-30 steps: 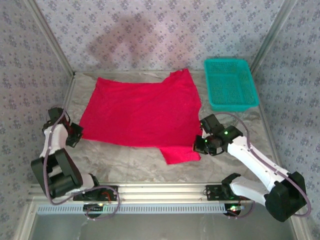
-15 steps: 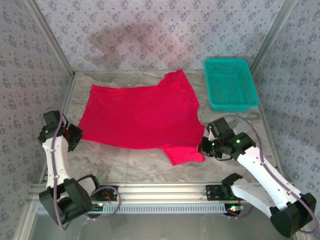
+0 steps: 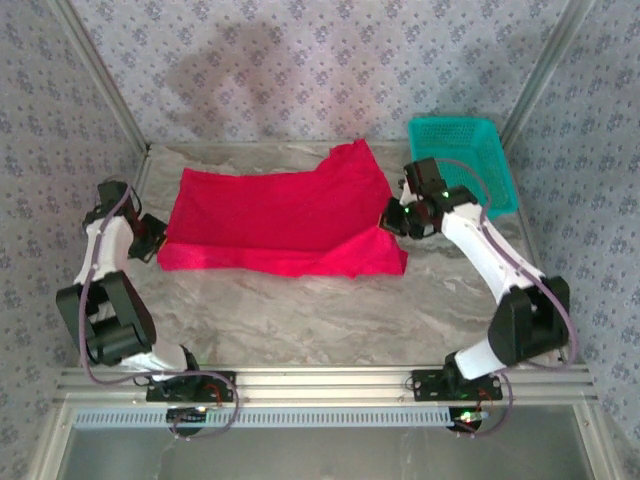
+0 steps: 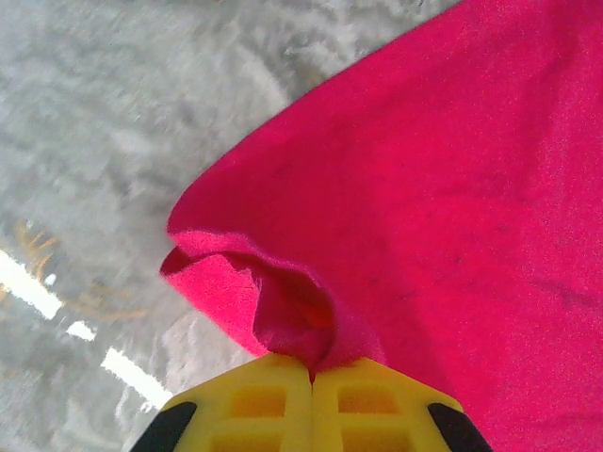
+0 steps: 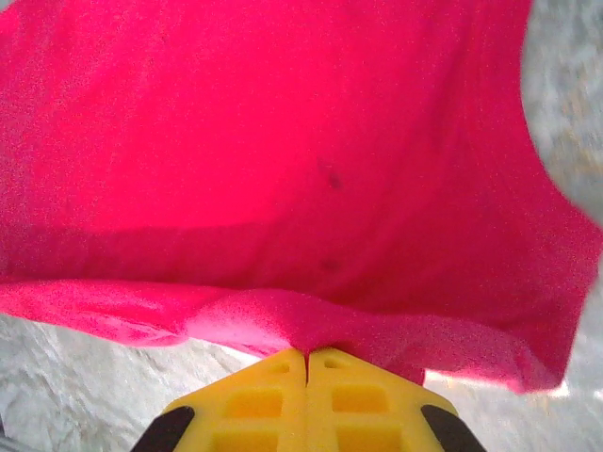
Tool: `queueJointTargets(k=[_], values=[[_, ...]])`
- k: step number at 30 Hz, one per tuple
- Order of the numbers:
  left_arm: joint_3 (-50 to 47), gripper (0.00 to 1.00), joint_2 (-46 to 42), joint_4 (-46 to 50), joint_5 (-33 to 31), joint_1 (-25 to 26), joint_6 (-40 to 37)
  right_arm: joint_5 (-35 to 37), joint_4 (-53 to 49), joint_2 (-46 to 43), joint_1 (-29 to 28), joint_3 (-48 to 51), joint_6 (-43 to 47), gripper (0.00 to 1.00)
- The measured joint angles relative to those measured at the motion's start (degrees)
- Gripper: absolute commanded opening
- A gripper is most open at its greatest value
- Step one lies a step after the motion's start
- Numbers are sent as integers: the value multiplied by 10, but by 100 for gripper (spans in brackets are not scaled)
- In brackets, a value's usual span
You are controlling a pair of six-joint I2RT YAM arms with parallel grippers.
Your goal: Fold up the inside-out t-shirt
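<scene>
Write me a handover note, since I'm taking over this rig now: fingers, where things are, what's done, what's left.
Left gripper: fingers shut on the t-shirt at its near-left corner.
Right gripper: fingers shut on its near-right edge.
The t-shirt is spread on the table; the basket sits at the far right.
Done: near edge gripped at both ends and lifted.
Left: lay this fold over, then finish folding.

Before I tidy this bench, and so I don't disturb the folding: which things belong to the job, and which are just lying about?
Job:
red t-shirt
left gripper, shut on its left edge
right gripper, shut on its right edge

Lying about:
teal mesh basket, far right
</scene>
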State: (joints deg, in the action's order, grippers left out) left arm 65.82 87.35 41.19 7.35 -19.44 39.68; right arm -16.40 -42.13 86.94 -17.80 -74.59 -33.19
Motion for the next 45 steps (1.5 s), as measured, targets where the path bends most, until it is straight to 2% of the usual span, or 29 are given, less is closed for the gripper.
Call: queueJointTargets(k=[9,23,25,26,27,29,32,35,41,45], values=[[133,0,152,-4,-14,28,0,-4,-5,153,12,-151,31,0],[243,0,268,30,-23,45,-7,-11,-45,276,34,-282,43,2],[259,12,283,38,-23,49,-9,-15,-49,296,37,-303,38,25],[271,22,293,44,-24,50,-14,-17,-52,308,40,-317,33,36],[286,29,304,50,-24,50,-17,-19,-55,320,42,-333,29,42],[320,35,325,63,-25,50,-22,-23,-64,346,47,-373,26,49],[334,36,326,71,-32,50,-26,-18,-78,369,49,-416,33,51],[281,35,281,58,-36,50,-26,-7,-84,348,43,-388,41,52],[75,32,122,-3,21,50,-8,1,-48,225,1,-177,40,51],[14,29,119,-54,75,52,7,-12,-10,211,-27,-102,30,50]])
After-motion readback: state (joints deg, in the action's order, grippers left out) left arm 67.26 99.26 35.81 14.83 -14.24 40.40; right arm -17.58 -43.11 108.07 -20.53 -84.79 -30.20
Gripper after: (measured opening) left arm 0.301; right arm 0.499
